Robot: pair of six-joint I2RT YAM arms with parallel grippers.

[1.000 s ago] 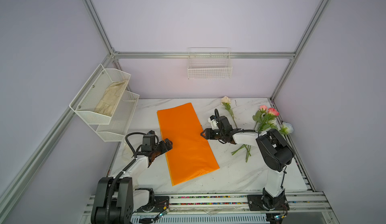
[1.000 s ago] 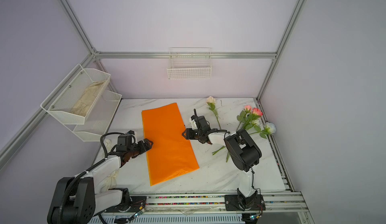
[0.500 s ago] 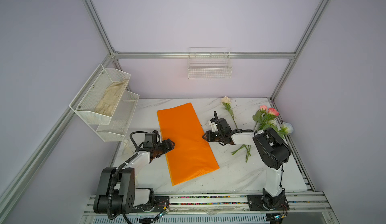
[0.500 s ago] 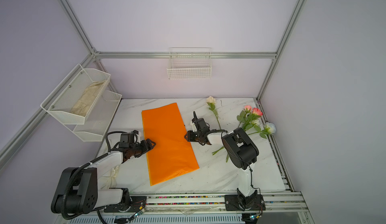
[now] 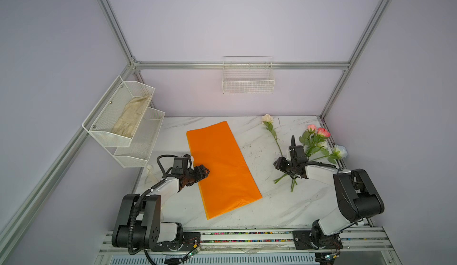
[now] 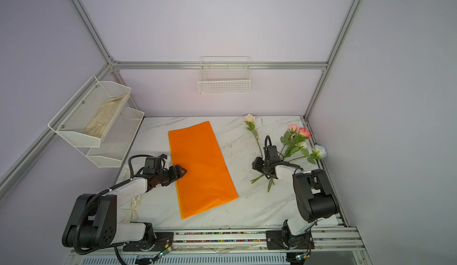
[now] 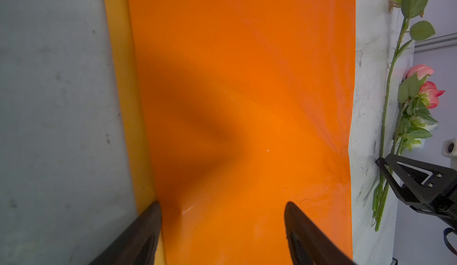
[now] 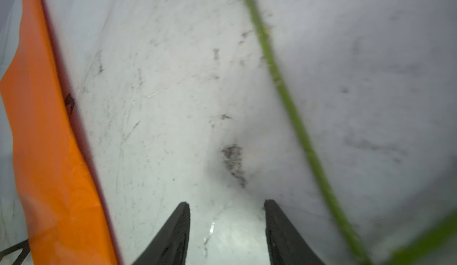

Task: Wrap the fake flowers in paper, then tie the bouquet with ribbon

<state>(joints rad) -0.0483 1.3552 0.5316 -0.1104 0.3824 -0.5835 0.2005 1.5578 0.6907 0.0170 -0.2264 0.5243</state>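
The bouquet's fake flowers lie loose on the right of the marble table: a cream rose, pink roses and a white rose, their green stems crossing near the front. The orange wrapping paper lies flat in the middle. My left gripper is open, low over the paper's left edge, holding nothing. My right gripper is open over bare marble between paper and stems. One stem passes beside it, untouched.
A white two-tier wire shelf on the left wall holds a beige cloth. A wire basket hangs on the back wall. A cream ribbon lies at the table's left edge by the left arm. A metal rail runs along the front.
My left gripper has slid right onto the paper's left edge and its jaws have narrowed a little. My right gripper has drawn back right from the paper's edge toward the flower stems.
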